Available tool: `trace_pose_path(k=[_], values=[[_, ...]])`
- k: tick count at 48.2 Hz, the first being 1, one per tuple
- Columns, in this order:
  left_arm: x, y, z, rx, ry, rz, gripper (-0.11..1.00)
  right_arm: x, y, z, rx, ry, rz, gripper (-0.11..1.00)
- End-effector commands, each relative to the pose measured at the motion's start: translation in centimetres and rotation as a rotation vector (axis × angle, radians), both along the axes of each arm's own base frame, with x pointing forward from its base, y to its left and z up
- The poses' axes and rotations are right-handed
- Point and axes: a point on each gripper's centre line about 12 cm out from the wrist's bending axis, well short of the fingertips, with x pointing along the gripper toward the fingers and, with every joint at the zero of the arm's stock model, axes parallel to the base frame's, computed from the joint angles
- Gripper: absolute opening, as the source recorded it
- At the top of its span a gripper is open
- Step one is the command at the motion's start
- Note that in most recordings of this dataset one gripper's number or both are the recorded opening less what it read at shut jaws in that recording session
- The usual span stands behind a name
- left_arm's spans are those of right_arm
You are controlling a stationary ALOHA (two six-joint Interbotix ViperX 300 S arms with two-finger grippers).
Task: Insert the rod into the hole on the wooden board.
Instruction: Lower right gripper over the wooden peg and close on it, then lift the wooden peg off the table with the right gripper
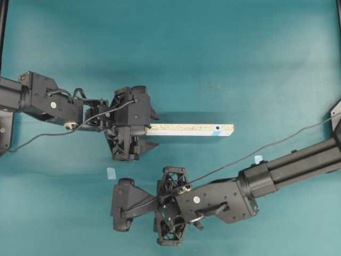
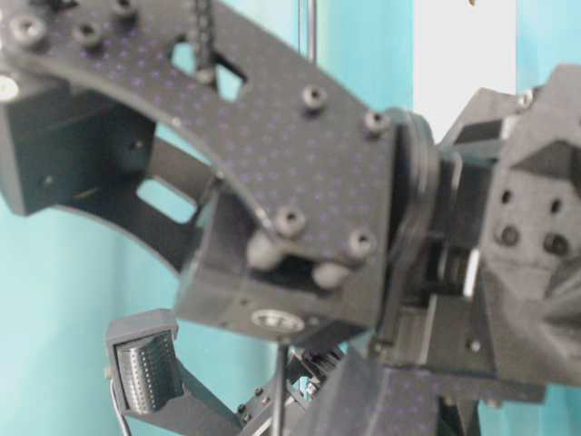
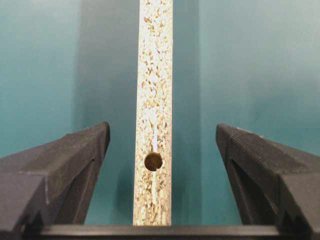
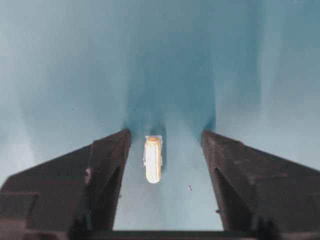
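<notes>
The wooden board [image 1: 186, 128] lies flat on the teal table, running left to right. The hole [image 1: 218, 128] with a light-blue mark is near its right end. My left gripper [image 1: 153, 129] is open around the board's left end; in the left wrist view the board [image 3: 154, 75] runs between the jaws of the left gripper [image 3: 162, 129] with a gap on each side, and only the unmarked dark hole [image 3: 153, 161] shows. My right gripper [image 1: 118, 205] is open. In its wrist view the cream-white rod [image 4: 153, 159] lies on the table between the jaws of the right gripper [image 4: 166, 135], untouched. The rod is hidden in the overhead view.
Two pale-blue tape squares lie on the table, one [image 1: 111, 173] just above the right gripper and one [image 1: 258, 159] by the right arm. A black frame post [image 1: 2, 32] stands at the left edge. The table-level view is filled by close black arm parts [image 2: 272, 154].
</notes>
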Motion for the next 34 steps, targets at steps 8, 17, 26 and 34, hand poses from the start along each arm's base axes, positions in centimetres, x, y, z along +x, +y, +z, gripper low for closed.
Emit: trace_pose_path(k=[8, 17, 26, 34], values=[[0.31, -0.17, 0.79, -0.005, -0.028, 0.000, 0.94, 0.52, 0.55, 1.72, 0.018, -0.049, 0.009, 0.34], [0.30, -0.12, 0.77, -0.005, -0.026, 0.001, 0.94, 0.54, 0.55, 1.73, 0.019, -0.050, 0.009, 0.29], [0.30, -0.17, 0.77, -0.005, -0.026, 0.000, 0.94, 0.52, 0.55, 1.72, 0.019, -0.049, 0.008, 0.28], [0.30, -0.17, 0.77, -0.005, -0.026, 0.000, 0.94, 0.43, 0.75, 1.63, 0.034, -0.040, 0.000, 0.28]])
